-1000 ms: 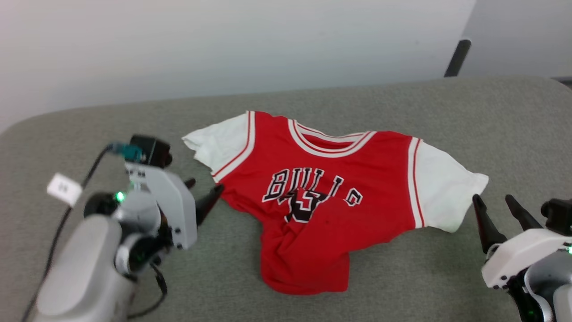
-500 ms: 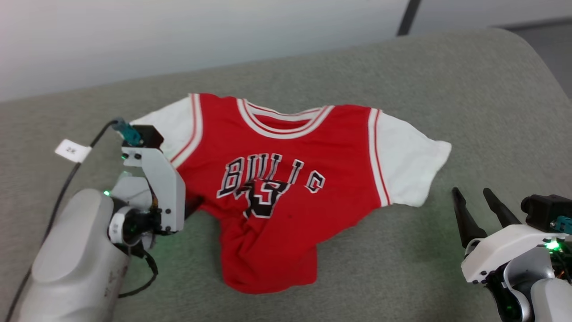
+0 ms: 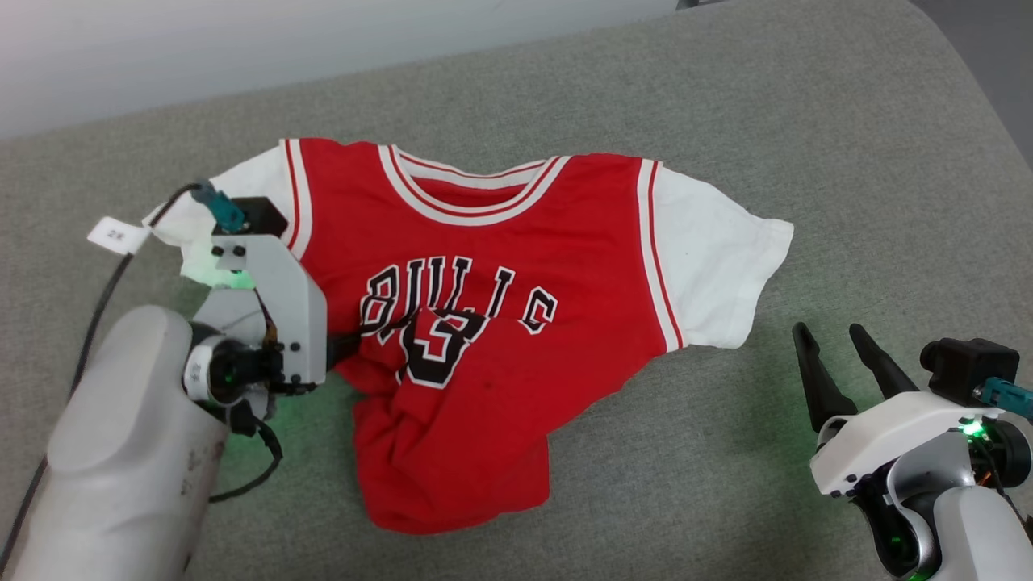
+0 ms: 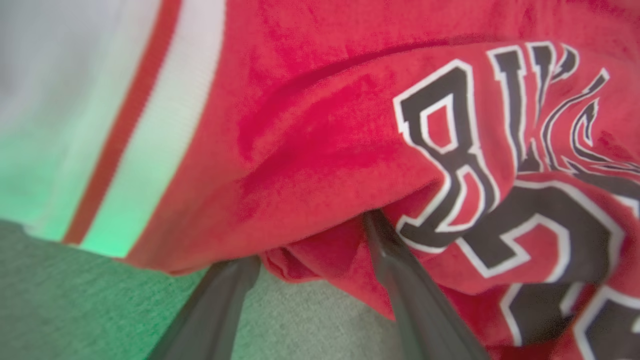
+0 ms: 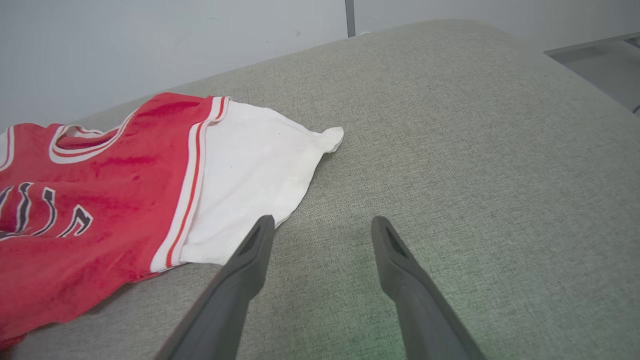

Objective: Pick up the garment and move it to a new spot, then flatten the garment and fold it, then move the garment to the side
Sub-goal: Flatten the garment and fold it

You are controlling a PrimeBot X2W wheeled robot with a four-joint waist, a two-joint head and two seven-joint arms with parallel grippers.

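garment (image 3: 516, 242) on grey cushion (image 3: 807, 121) | left claw (image 4: 310, 240) under edge | right claw (image 3: 827, 331) apart

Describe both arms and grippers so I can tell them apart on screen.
Both have pale grey forearms, white wrist housings with green lights, and two long dark tapered fingers. The left gripper carries a black camera with a teal plug, a black cable and a white tag. The right gripper has the same camera and plug.
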